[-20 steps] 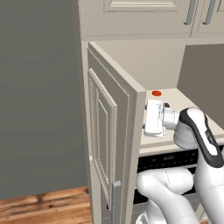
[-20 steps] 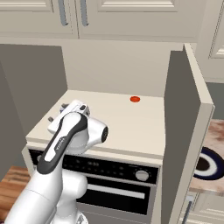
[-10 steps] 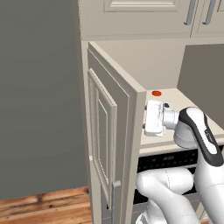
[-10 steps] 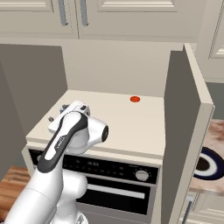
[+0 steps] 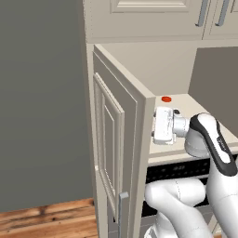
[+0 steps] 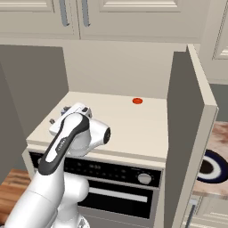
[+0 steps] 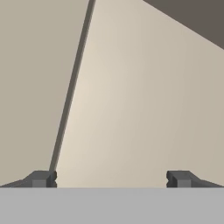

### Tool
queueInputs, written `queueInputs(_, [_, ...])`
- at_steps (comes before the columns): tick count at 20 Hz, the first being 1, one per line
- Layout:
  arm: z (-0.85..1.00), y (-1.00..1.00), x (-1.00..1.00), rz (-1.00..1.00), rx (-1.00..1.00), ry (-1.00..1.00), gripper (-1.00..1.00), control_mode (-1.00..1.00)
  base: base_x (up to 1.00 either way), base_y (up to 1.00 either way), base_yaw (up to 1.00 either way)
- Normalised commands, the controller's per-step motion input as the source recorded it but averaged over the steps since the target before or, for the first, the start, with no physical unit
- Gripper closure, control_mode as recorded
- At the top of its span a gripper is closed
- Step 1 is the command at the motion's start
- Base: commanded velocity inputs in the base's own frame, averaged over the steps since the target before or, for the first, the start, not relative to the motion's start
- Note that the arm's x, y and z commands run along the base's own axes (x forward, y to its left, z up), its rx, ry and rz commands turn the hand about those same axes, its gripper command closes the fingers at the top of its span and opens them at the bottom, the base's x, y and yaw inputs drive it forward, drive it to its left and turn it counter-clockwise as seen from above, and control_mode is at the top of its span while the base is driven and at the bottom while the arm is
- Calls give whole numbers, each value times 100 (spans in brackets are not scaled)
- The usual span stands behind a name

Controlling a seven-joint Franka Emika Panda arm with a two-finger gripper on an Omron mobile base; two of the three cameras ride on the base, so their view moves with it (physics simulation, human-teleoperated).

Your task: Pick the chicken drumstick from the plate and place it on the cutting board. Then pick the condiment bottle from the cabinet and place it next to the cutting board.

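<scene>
Cream panels all around me here. My pincer [image 7: 109, 179] is spread wide with nothing in it, hovering just over the cabinet [image 6: 187, 133] shelf, pointed at the bare cream interior. The open panelled door [image 5: 118, 153] stands right beside my wrist on the left. Further back a small red disc [image 6: 137, 101] sits on the shelf. Off right, the plate [image 6: 209, 167] peeks out on the marbled bench [image 6: 220, 133].

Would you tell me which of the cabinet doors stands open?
The tall panelled door left of the gripper stands open; the upper doors with paired handles are shut.
</scene>
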Motion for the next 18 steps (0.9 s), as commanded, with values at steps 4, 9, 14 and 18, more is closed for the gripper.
queueInputs(4, [-2, -3, 1, 0, 0, 0, -100, -100, 0, 0, 0])
queueInputs(9, [-4, -2, 5, 0, 0, 0, -100, -100, 0, 0, 0])
queueInputs(14, [-6, 0, 9, 0, 0, 0, -100, -100, 0, 0, 0])
queueInputs(18, [-8, -2, 12, 0, 0, 0, -100, -100, 0, 0, 0])
